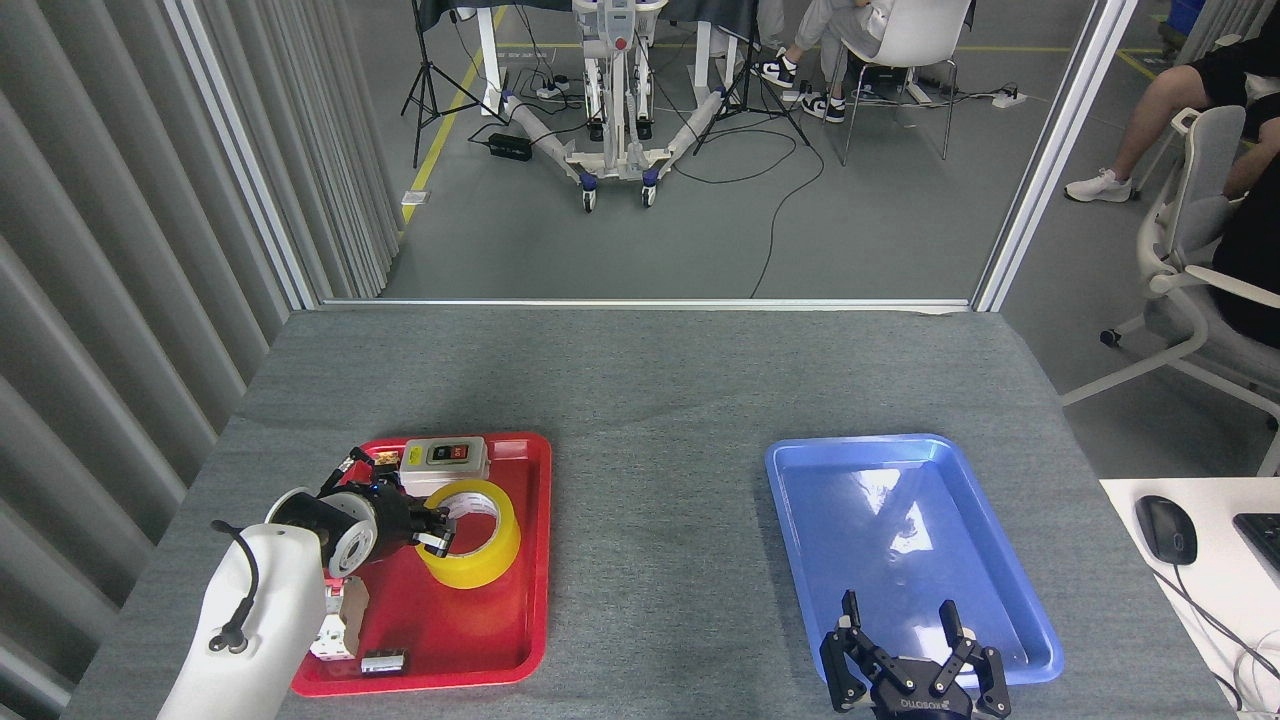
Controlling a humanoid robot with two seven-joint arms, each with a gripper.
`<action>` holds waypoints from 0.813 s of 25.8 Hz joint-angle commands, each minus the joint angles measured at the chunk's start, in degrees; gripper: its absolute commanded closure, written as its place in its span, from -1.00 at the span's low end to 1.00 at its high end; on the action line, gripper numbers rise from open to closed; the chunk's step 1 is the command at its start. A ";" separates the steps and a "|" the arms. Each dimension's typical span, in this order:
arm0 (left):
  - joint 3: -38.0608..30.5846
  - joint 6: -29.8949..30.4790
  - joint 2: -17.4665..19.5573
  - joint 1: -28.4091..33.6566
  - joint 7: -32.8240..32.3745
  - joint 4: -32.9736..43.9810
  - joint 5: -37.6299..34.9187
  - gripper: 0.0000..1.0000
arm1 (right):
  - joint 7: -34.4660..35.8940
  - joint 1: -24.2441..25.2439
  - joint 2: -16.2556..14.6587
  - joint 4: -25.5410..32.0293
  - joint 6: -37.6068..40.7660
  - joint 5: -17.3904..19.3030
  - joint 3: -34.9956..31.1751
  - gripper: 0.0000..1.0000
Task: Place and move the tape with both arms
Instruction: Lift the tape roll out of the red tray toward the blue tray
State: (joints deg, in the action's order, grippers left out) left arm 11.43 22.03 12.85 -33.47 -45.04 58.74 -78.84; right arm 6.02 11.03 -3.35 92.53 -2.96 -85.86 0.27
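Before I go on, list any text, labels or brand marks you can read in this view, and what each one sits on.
Right gripper: white lettering on its base, upside down in this view and too small to read.
Grey switch box in the red tray: a yellow sticker and a dark and red panel, print too blurred to read.
Tape, held by the left gripper: printing on its white inner core, not legible.
Nothing else readable.

- Worktop (650, 400) lies bare between red tray (520, 600) and blue tray (800, 520), and along its far edge.
- Blue tray's floor is open.
- Switch box (444, 464) crowds red tray's far edge; small parts (350, 640) crowd its near left corner.
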 commanded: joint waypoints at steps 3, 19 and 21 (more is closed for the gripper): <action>-0.18 5.03 2.00 0.51 -0.67 6.29 4.83 0.90 | 0.04 -0.04 0.01 0.02 -0.03 0.08 0.17 -1.00; -2.02 6.00 -11.71 3.59 -3.30 16.14 28.39 0.83 | 0.04 -0.22 -0.95 0.55 0.24 0.78 1.40 -1.00; -4.30 7.94 -11.71 6.05 -3.13 16.40 38.32 0.82 | 0.04 -0.22 -1.48 0.55 0.24 0.95 1.31 -1.00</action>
State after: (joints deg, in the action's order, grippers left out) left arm 10.47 27.47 1.76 -29.67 -48.37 75.03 -54.04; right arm 6.23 10.85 -4.23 93.06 -2.74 -85.07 1.65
